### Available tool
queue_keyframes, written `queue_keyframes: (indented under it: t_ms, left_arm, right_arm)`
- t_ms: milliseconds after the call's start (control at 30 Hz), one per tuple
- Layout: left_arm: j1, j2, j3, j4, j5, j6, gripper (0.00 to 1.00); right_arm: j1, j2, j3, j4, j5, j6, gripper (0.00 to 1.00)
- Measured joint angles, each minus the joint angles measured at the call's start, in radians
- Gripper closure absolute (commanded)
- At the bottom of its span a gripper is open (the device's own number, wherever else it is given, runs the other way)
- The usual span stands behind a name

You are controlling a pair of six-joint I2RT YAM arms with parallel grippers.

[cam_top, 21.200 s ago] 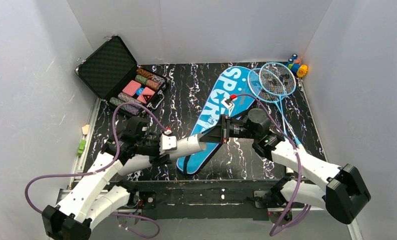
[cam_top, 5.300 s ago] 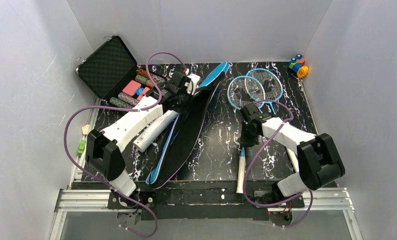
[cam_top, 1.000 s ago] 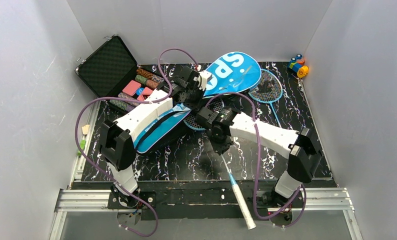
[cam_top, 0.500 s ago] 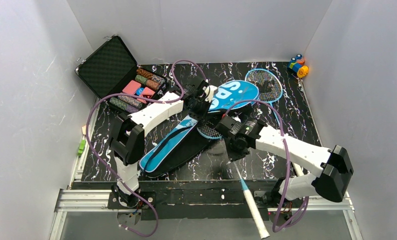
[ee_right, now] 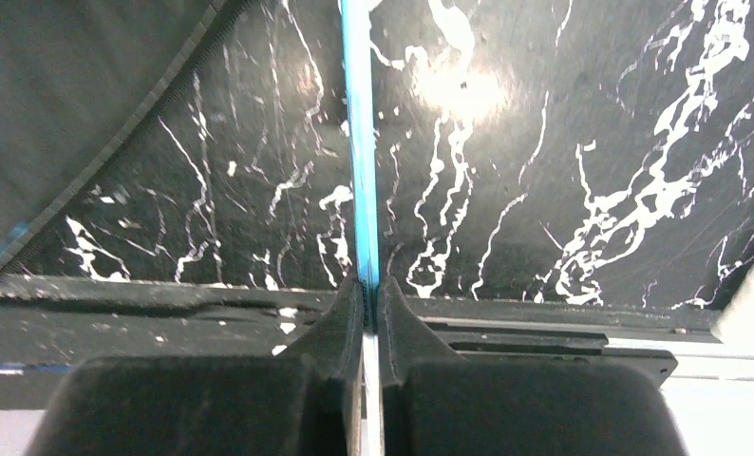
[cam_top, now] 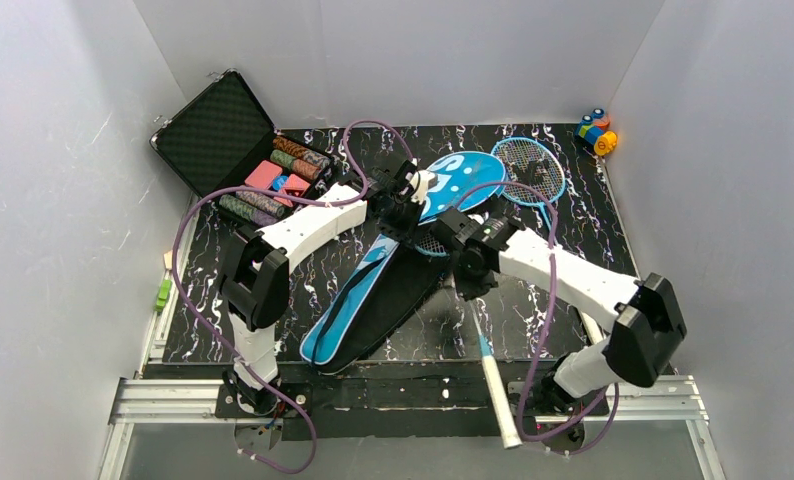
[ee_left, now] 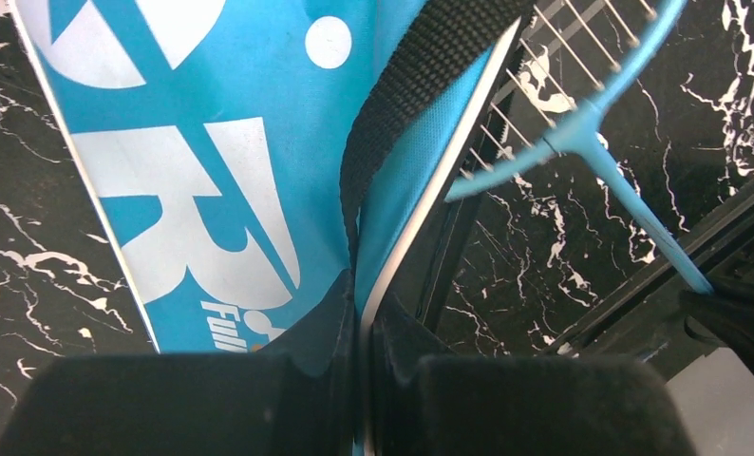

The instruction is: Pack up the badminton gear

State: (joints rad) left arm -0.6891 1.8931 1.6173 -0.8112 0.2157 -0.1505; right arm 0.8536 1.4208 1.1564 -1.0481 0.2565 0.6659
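Observation:
The blue bag (cam_top: 358, 300) lies diagonally across the table, its lettered top flap (cam_top: 455, 183) lifted. My left gripper (cam_top: 405, 207) is shut on the flap's edge (ee_left: 392, 237), beside the black strap (ee_left: 421, 104). One blue-framed racket's head (cam_top: 428, 241) sits in the bag's mouth under the flap, its frame (ee_left: 582, 123) showing in the left wrist view. My right gripper (cam_top: 470, 270) is shut on that racket's thin shaft (ee_right: 359, 142), and its white handle (cam_top: 498, 400) reaches past the table's near edge. A second racket (cam_top: 529, 170) lies flat at the back right.
An open black case of coloured chips (cam_top: 263, 170) stands at the back left. A small orange-and-blue toy (cam_top: 595, 130) sits in the back right corner. White walls close in three sides. The bag's dark inner lining (ee_right: 69, 95) lies left of the held shaft.
The left gripper has lifted the bag's flap. The right gripper has shifted the racket, so its head now lies under the flap and its handle sits nearer the edge.

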Motion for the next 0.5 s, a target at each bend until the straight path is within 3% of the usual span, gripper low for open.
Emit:
queue_keyframes:
  t_ms: [500]
  left_arm:
    - [0.019,0.0,0.006,-0.026,0.19,-0.019,1.0]
  right_arm:
    - [-0.029,0.258,0.313,0.064,0.025,0.047,0.99]
